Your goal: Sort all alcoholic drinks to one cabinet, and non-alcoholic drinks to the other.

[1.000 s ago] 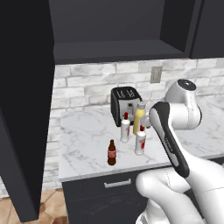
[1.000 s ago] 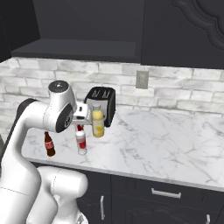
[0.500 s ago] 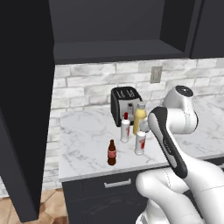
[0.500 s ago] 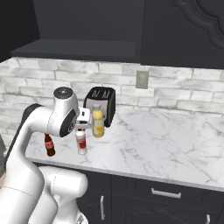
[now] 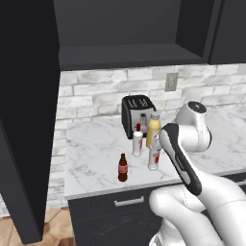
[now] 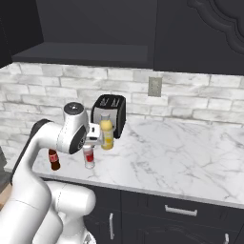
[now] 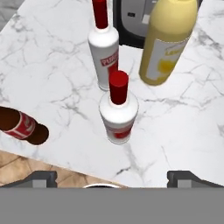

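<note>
In the hand view my gripper [image 7: 114,178] is open, its fingertips [image 7: 42,177] spread wide, hovering above the nearer white red-capped bottle [image 7: 119,110]. The second white bottle [image 7: 104,49] stands just beyond it, beside the fat yellow juice bottle [image 7: 168,40]. The small dark brown bottle [image 7: 19,124] stands apart at the counter's edge. From the left base the arm partly covers the nearer white bottle [image 5: 154,154]; the other white bottle [image 5: 138,142], the juice bottle [image 5: 153,129] and the brown bottle [image 5: 123,168] show. The upper cabinet [image 5: 129,50] is open, its shelf bare.
A black toaster [image 5: 137,114] stands against the brick wall behind the bottles. The cabinet's open door [image 5: 26,120] hangs at the left. A second upper cabinet [image 6: 200,33] at the right is closed. Marble counter [image 6: 181,152] stretches free to the right, with drawers [image 6: 181,209] below.
The arm's wrist has come down and closer to the cluster of bottles. The bottles have not moved.
</note>
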